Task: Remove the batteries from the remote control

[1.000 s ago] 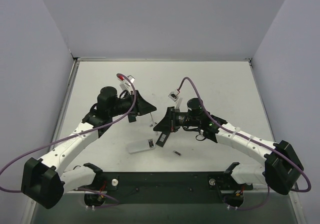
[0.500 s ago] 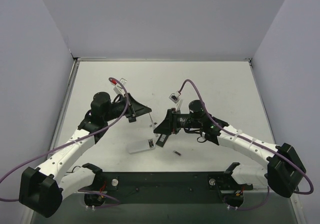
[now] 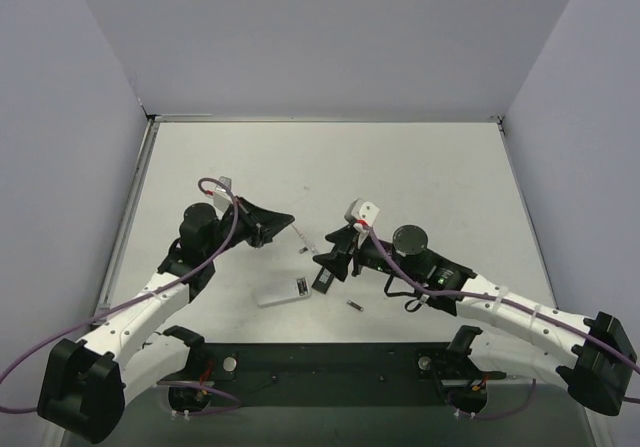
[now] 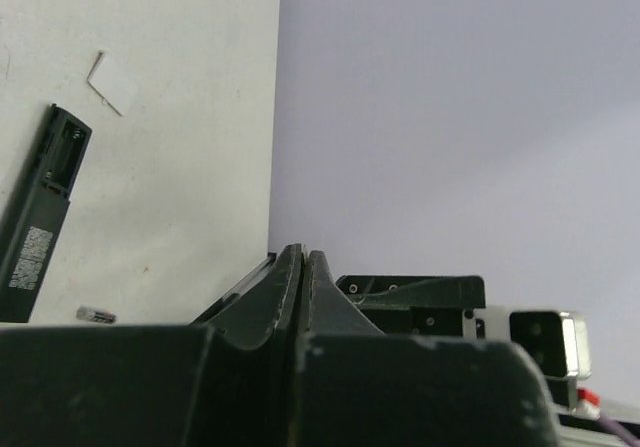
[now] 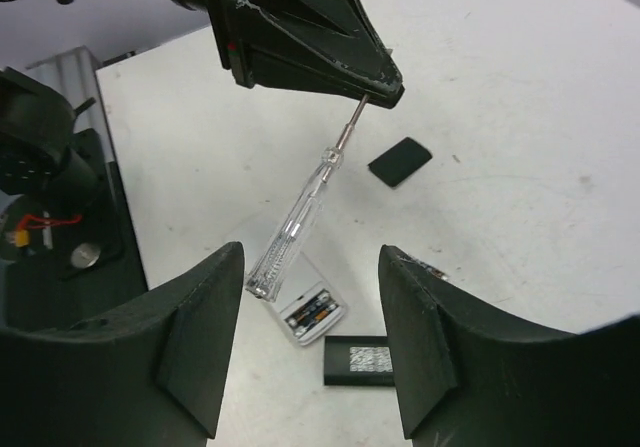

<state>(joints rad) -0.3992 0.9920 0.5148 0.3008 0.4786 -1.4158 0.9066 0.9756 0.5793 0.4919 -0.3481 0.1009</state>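
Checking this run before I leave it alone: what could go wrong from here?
The left gripper pinches the screwdriver only by its metal tip, so it may slip or swing. Its handle hangs close to the open right gripper; a move down to the remote could knock it. The battery lying loose beside the remote might roll away if bumped.

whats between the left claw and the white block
The clear screwdriver, metal tip pinched in the left claw, handle pointing at the white block; right wrist view shows it.
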